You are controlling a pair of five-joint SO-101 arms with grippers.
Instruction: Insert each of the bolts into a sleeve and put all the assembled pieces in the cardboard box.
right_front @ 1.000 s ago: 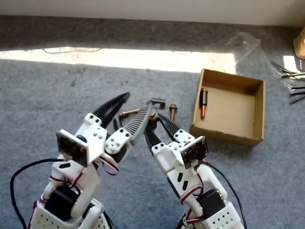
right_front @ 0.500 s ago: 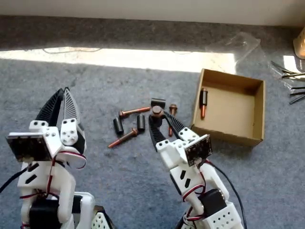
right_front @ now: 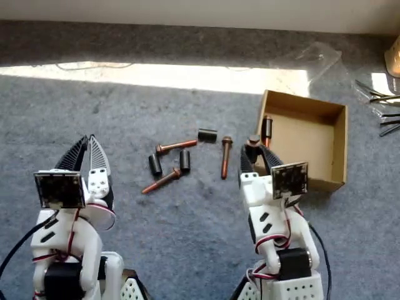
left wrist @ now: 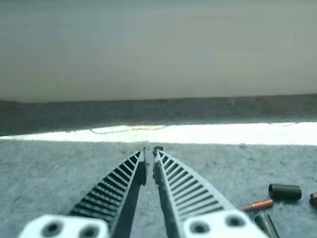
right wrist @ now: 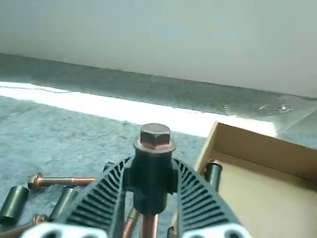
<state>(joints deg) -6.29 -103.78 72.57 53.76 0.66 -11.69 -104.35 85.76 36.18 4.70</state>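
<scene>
A: How is your left gripper [left wrist: 151,148]?
B: My fingers are pressed together, holding nothing, pointing straight ahead.
A: And your right gripper [right wrist: 151,173]?
B: Clamped around a sleeved bolt [right wrist: 154,148], upright between my fingers.

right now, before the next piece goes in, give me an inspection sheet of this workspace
surface: grey carpet, with a sunlit strip on the far side
job's things: cardboard box holding one finished piece; three loose bolts and three loose sleeves on the carpet
clutter: plastic bag, dark strips
grippers: left pincer shut, empty; right pincer shut on a sleeved bolt by the box wall nearest the loose parts
cables: black cable at the left arm; thin cord on the sunlit strip
surroundings: pale wall
</scene>
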